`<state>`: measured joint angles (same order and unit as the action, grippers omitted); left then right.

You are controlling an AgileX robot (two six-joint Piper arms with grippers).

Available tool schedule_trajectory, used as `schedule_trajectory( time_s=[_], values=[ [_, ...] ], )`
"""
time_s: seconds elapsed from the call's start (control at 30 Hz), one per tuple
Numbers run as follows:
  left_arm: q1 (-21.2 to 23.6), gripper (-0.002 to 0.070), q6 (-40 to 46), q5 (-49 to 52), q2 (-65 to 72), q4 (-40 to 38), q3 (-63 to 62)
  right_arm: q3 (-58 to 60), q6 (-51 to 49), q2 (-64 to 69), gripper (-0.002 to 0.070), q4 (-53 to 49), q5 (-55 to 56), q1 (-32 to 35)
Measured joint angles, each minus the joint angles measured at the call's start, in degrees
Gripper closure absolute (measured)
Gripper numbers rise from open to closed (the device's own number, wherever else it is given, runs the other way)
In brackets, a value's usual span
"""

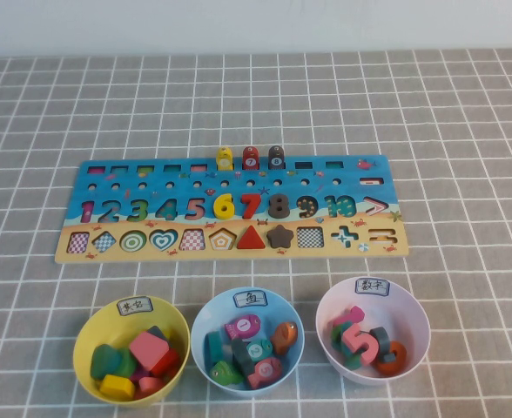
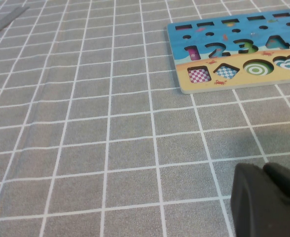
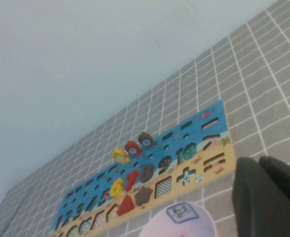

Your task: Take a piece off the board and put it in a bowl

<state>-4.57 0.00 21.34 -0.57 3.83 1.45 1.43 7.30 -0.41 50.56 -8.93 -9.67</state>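
Observation:
The dark brown-purple star piece [image 1: 279, 235] sits in its cut-out in the sandy lower row of the board [image 1: 73, 252], between the red triangle [image 1: 251, 237] and a checkered hole. The star also shows in the right wrist view [image 3: 143, 195]. The yellow bowl [image 1: 90, 326], holding several shape blocks, stands in front of the board at the left. Neither arm shows in the high view. My left gripper [image 2: 263, 170] is shut and empty over bare cloth near the board's left end [image 2: 204, 84]. My right gripper [image 3: 259, 160] is shut and empty, near the board's right end [image 3: 219, 148].
A light blue bowl [image 1: 205, 318] and a pale pink bowl [image 1: 413, 313] with pieces stand right of the yellow one. Numbers 6, 7 and a dark 8 [image 1: 278, 207] sit in the board, with three small fish pieces [image 1: 250, 158] behind them. A grey checked cloth covers the table.

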Motion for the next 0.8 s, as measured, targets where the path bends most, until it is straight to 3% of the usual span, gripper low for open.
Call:
schedule_trajectory(
  time_s=[0.2,0.6,0.8],
  values=[
    [0.00,0.0675,0.00,0.00,0.00,0.00,0.00,-5.23,0.00,4.18,0.0694,0.70,-5.16,0.00],
    [0.00,0.0675,0.00,0.00,0.00,0.00,0.00,-31.76,0.00,37.37,0.0694,-16.94,-34.06,0.00],
    [0.00,0.0675,0.00,0.00,0.00,0.00,0.00,-42.80,0.00,51.97,0.0694,-22.88,-43.44,0.00]
  ],
)
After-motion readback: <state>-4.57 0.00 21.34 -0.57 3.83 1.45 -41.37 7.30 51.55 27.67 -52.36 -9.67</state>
